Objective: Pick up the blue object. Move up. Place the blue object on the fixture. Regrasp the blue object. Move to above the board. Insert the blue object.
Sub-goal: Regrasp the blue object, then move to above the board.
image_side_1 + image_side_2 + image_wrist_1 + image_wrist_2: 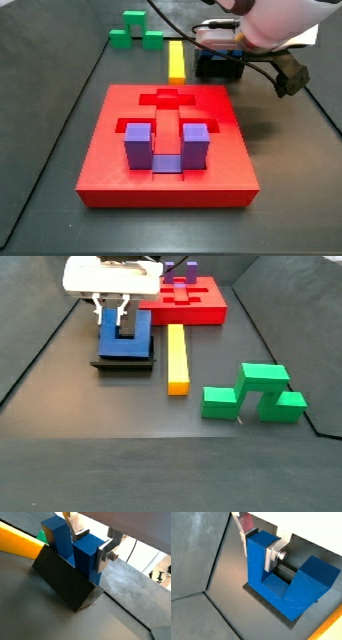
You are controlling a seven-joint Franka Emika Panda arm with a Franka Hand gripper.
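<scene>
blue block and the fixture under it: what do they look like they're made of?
Blue block: likely rigid plastic, perhaps 3D-printed; matte, opaque, with faint curved surface lines in a wrist view. The gripper sits over one prong.

Fixture: dark, flat, sharp-edged, dull sheen; painted metal or hard plastic, can't tell which.

Fingers: bare silver metal.

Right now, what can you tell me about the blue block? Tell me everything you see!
The blue object is a dark-blue U-shaped block with a smooth, plastic-like look: two prongs joined by a low bridge. It stands upright, prongs up, on the fixture, a dark piece beside the yellow bar. The claw reaches down from above, and its silver fingers close on one prong. The other prong stands free.
</scene>
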